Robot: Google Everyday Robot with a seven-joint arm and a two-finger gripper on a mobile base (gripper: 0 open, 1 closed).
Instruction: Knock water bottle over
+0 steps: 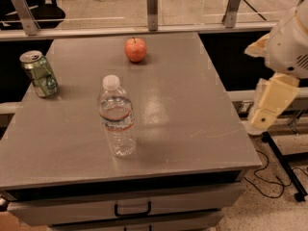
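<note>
The water bottle (pixel 116 117) is clear ribbed plastic with a white cap and a red-edged label band. It stands upright on the grey table (pixel 183 119), left of the middle and towards the front. My gripper (pixel 270 104) is the cream-coloured end of the white arm at the right edge of the view. It hangs beyond the table's right side at about table height, far from the bottle and touching nothing.
A green soda can (pixel 39 74) stands at the table's left edge. A red apple (pixel 135 49) sits at the back middle. A glass rail with metal posts (pixel 152 8) runs behind the table. A drawer handle (pixel 132 210) shows below the front edge. Cables (pixel 269 177) lie on the floor to the right.
</note>
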